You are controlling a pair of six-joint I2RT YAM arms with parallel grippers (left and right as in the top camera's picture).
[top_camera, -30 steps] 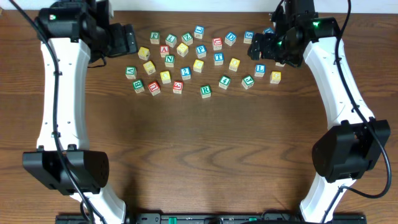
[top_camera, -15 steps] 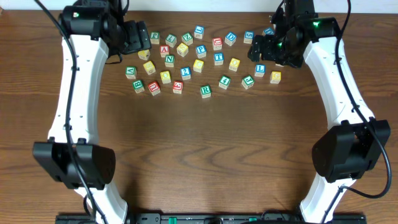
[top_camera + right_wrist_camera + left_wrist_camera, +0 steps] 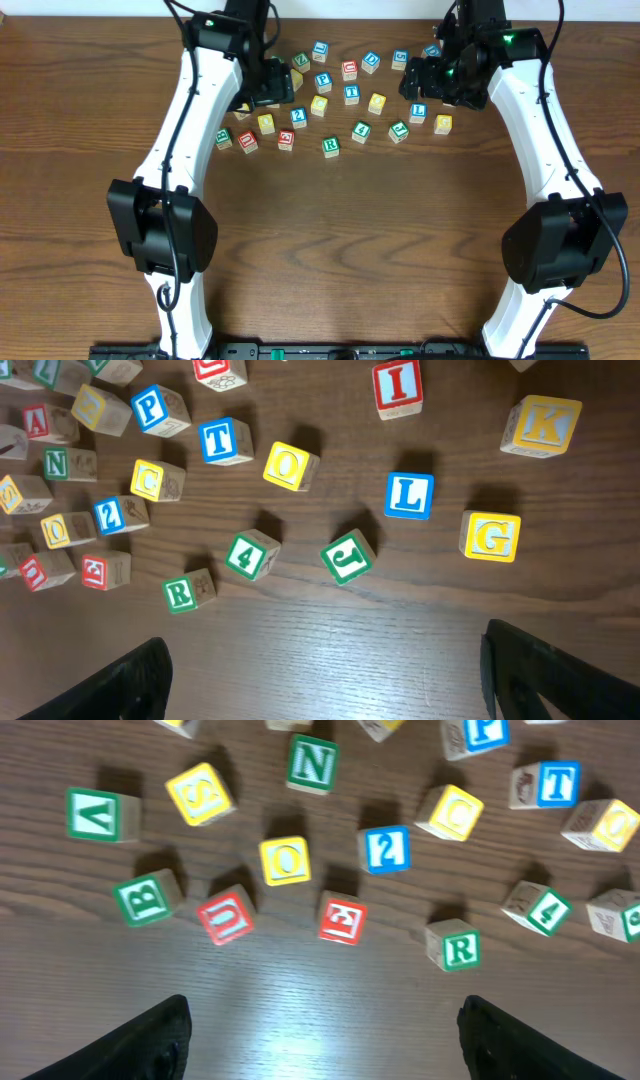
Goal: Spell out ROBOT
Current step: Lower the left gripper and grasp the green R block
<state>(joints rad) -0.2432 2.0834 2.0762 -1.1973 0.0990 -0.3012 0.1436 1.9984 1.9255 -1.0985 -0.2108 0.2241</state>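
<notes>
The green R cube (image 3: 331, 145) sits at the front of the scattered cubes and also shows in the left wrist view (image 3: 458, 947) and the right wrist view (image 3: 180, 593). The green B cube (image 3: 222, 138) (image 3: 143, 898) lies at the left. The blue T cube (image 3: 351, 94) (image 3: 556, 783) (image 3: 222, 440) is mid-cluster. Two yellow O cubes (image 3: 266, 123) (image 3: 377, 103) lie apart; they also show in the wrist views (image 3: 285, 860) (image 3: 290, 465). My left gripper (image 3: 268, 84) (image 3: 320, 1045) hovers open and empty over the cluster's left part. My right gripper (image 3: 432, 78) (image 3: 325, 680) is open and empty over the right part.
Several other letter cubes lie around: red U (image 3: 225, 915), red E (image 3: 342, 918), green N (image 3: 313, 763), blue 2 (image 3: 384, 848), green 4 (image 3: 245, 555), green J (image 3: 347, 556), blue L (image 3: 409, 495), yellow G (image 3: 491, 536). Bare wood (image 3: 330, 240) lies in front.
My left arm has swung right from the cubes' far left edge to above the left part of the cubes. The right arm and the cubes have not moved.
</notes>
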